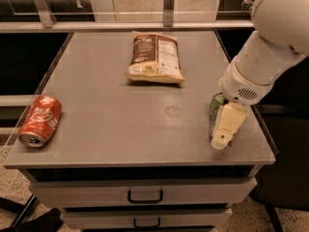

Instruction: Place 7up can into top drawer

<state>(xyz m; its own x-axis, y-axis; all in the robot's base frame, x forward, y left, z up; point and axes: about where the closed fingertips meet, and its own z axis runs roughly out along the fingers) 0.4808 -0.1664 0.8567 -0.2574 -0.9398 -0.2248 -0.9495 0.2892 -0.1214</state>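
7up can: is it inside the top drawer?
No, the 7up can sits on the cabinet top at right, partly behind the gripper, and the top drawer is shut.
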